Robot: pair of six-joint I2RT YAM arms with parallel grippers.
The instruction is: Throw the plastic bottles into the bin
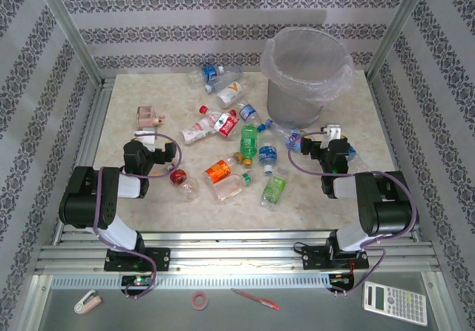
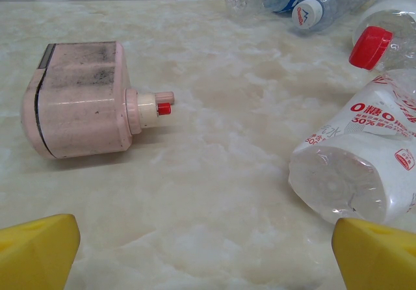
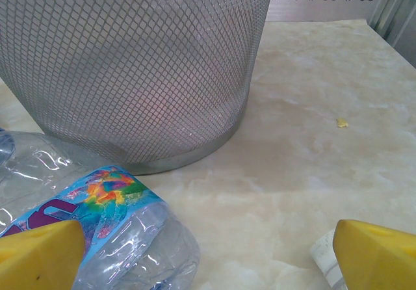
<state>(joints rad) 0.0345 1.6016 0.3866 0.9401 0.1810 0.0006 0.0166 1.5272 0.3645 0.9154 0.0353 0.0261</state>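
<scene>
Left hand (image 2: 208, 254) is released above the surface (image 2: 221, 173). A white-labelled plastic bottle (image 2: 364, 173) lies just ahead to its right, a pink boxy container (image 2: 78, 108) ahead-left. Right hand (image 3: 208, 254) is released too. The mesh bin (image 3: 130, 69) stands ahead-left, and a crushed rainbow-labelled bottle (image 3: 117, 218) lies close at its left.

Bare desk (image 2: 214, 173) lies open between the pink box (image 2: 78, 108) and a white-labelled bottle (image 2: 364, 173); rightward, the bin (image 1: 293, 97) blocks the far corner.

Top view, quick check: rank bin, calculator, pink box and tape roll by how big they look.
1. bin, by far the largest
2. calculator, though it probably lies nearer the camera, which may flatter it
3. pink box
4. tape roll, clearly the smallest
</scene>
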